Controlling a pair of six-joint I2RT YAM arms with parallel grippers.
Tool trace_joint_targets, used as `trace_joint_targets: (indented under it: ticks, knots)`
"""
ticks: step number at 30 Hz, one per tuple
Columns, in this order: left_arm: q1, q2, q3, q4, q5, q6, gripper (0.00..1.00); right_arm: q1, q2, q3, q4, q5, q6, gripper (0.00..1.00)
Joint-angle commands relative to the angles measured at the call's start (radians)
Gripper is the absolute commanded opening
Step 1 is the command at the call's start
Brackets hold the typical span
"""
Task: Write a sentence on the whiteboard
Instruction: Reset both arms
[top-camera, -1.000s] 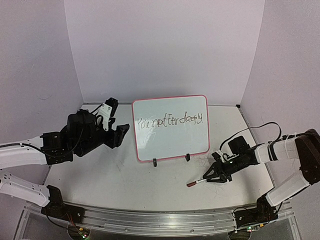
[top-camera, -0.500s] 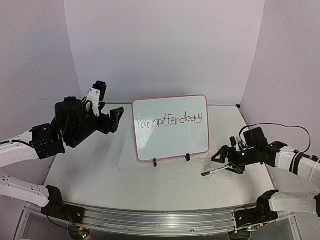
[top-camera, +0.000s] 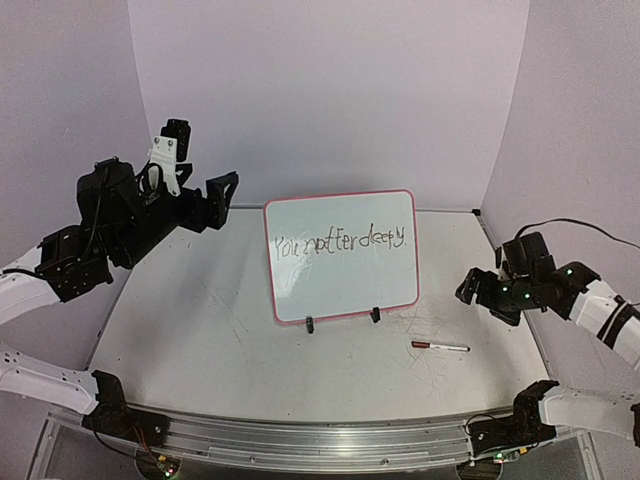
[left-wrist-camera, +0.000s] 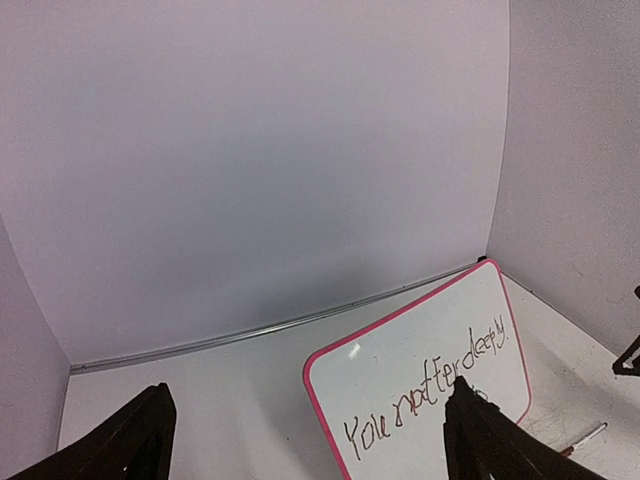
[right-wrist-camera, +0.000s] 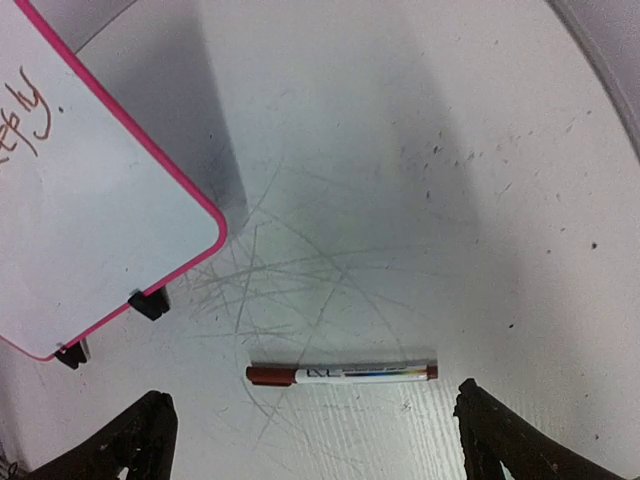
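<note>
My left pincer (left-wrist-camera: 308, 440) hangs high over the left of the desk (top-camera: 200, 340) with its fingers spread wide and nothing between them. My right pincer (right-wrist-camera: 315, 437) is just as wide and empty, low over the desk's right side. Each wrist view shows only the dark tips of its fingers at the bottom corners; the rest is cut off.

Under the right pincer, a slim white marker pen with dark red ends (right-wrist-camera: 342, 374) lies flat on the scratched desk. The print on its barrel is too small to read.

The small white whiteboard with rounded corners and a pink-red rim (top-camera: 345, 285) stands mid-desk, left of the pen and apart from it, propped on two black clip feet (top-camera: 309, 324). Across its upper half runs the sentence (top-camera: 340, 241), one thin, dark, scrawled line. It reads something like "You potter deeply", though the middle letters are hard to make out. My left wrist view cuts off the board's bottom edge. My right wrist view catches only the two bottom corners and the last letters.
</note>
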Motion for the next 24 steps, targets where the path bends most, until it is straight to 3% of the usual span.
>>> trace_joint_targets:
  ticks: [1,6,14,19,24]
  knots:
    - [0.006,-0.014,0.050,0.011,-0.004,0.020,0.96,-0.003,-0.027,0.148,-0.020,0.184,-0.117,0.98]
    - [0.006,-0.033,0.085,0.016,-0.016,0.031,0.99,-0.003,-0.099,0.341,0.019,0.255,-0.305,0.98]
    - [0.005,-0.060,0.185,0.102,-0.021,0.118,0.99,-0.003,-0.210,0.514,0.279,0.280,-0.526,0.98]
    - [0.006,-0.092,0.184,0.159,-0.010,0.120,0.99,-0.004,-0.194,0.566,0.343,0.269,-0.536,0.98]
    - [0.006,-0.096,0.170,0.164,-0.011,0.113,0.99,-0.002,-0.239,0.492,0.426,0.244,-0.501,0.98]
